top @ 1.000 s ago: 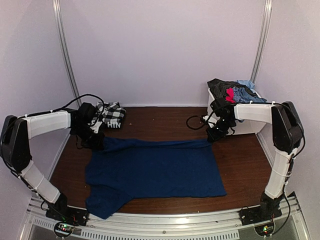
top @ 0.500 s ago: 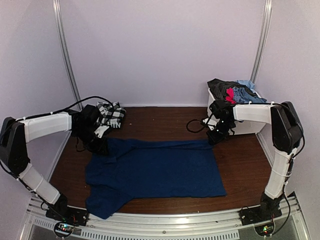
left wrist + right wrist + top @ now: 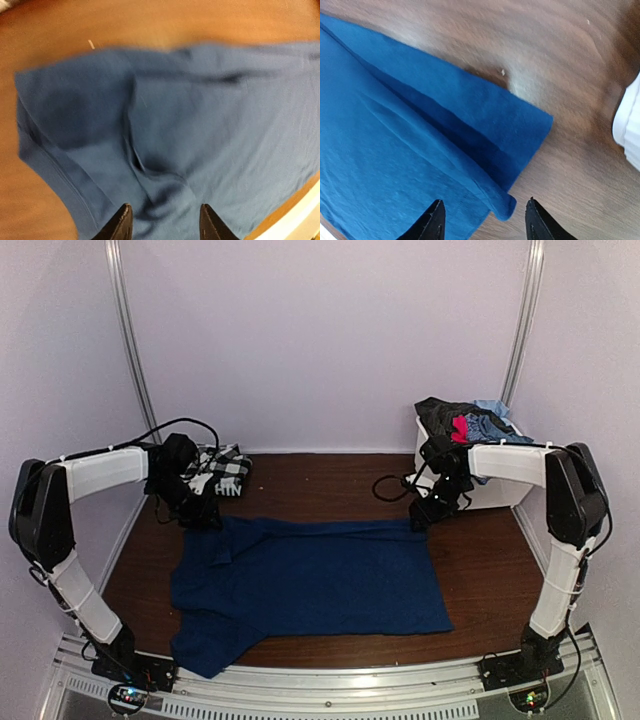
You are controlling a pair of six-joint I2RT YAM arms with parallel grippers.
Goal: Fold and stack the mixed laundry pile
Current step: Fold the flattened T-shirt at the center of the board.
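A long navy blue piece (image 3: 310,575) lies spread flat across the middle of the wooden table, its far edge folded over. My left gripper (image 3: 198,514) hovers over its far left corner, open, with wrinkled blue cloth (image 3: 165,150) below the tips and nothing between them. My right gripper (image 3: 427,516) stands open over the far right corner (image 3: 520,130), apart from the cloth. A folded black-and-white checked shirt (image 3: 222,469) lies at the back left. More of the mixed laundry pile (image 3: 468,421), dark grey, red and light blue, fills the bin.
A white plastic bin (image 3: 490,492) stands at the back right, close behind my right gripper; its edge (image 3: 627,125) shows in the right wrist view. Bare wooden table (image 3: 330,480) lies between the checked shirt and the bin. White walls close in on three sides.
Both grippers have opened and let go of the navy piece's far corners. Both arms have hardly moved. The cloth's far edge now lies on the table.
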